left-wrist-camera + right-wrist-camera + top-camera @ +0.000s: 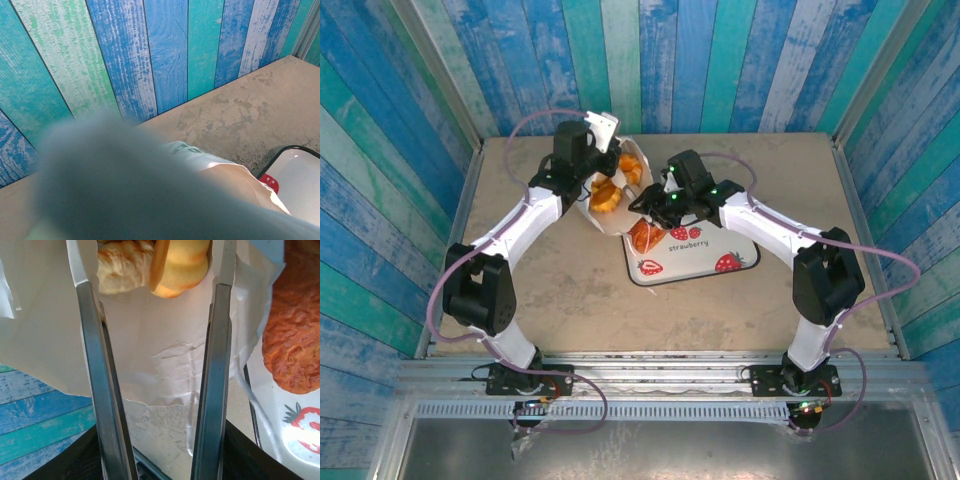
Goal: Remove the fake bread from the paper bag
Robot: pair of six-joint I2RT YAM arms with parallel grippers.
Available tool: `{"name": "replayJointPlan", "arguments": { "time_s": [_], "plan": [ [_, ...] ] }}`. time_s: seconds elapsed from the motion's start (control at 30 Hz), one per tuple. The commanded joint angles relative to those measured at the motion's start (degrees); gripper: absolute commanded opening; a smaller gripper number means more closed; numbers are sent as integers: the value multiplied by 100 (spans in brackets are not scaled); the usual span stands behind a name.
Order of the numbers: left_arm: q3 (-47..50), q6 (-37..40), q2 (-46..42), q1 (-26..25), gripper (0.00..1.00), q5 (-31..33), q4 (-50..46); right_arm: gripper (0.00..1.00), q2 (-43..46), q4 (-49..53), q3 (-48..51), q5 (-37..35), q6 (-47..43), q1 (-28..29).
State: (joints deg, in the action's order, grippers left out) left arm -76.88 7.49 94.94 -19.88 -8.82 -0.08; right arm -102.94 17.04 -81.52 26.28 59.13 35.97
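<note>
Two arms meet over your counter point(550, 290), where the paper bag point(603, 222) sits against the strawberry tray point(725, 248). Most fake bread point(604, 196) is inside it (one piece lies on the tray). Your right pincer point(650, 203) stands partly open and empty at the bag's mouth; your left pincer point(588, 185) is fully closed.

The paper bag point(165, 365) is made of thin white paper, matt and creased. The fake bread point(180, 265) inside is smooth and a little shiny, like plastic. The reddish-brown loaf point(295, 340) is rough and bumpy. The right gripper's fingers point(102, 405) are made of smooth, bare metal. The strawberry tray point(705, 272) is glossy white. The tabletop point(240, 110) is matt and blotchy. The walls point(150, 50) are wooden boards covered in worn paint.
</note>
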Motion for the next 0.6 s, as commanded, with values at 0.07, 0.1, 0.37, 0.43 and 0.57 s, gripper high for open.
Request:
{"name": "replayJointPlan", "arguments": {
  "time_s": [0.07,0.1,0.37,0.43,0.57],
  "plan": [
    [-22,85,69,1,0,-248,324,53,-198,-301,-196,-185,266,-61],
    [-24,89,78,-2,0,-262,315,54,-246,-341,-222,-172,307,-64],
    [40,133,60,-5,0,-313,333,54,-355,-763,-69,-341,625,-81],
    [46,135,64,0,0,-302,341,54,-350,-852,-53,-376,686,-80],
    [48,131,76,3,0,-356,342,54,-366,-938,-97,-427,696,-104]
  ]
}}
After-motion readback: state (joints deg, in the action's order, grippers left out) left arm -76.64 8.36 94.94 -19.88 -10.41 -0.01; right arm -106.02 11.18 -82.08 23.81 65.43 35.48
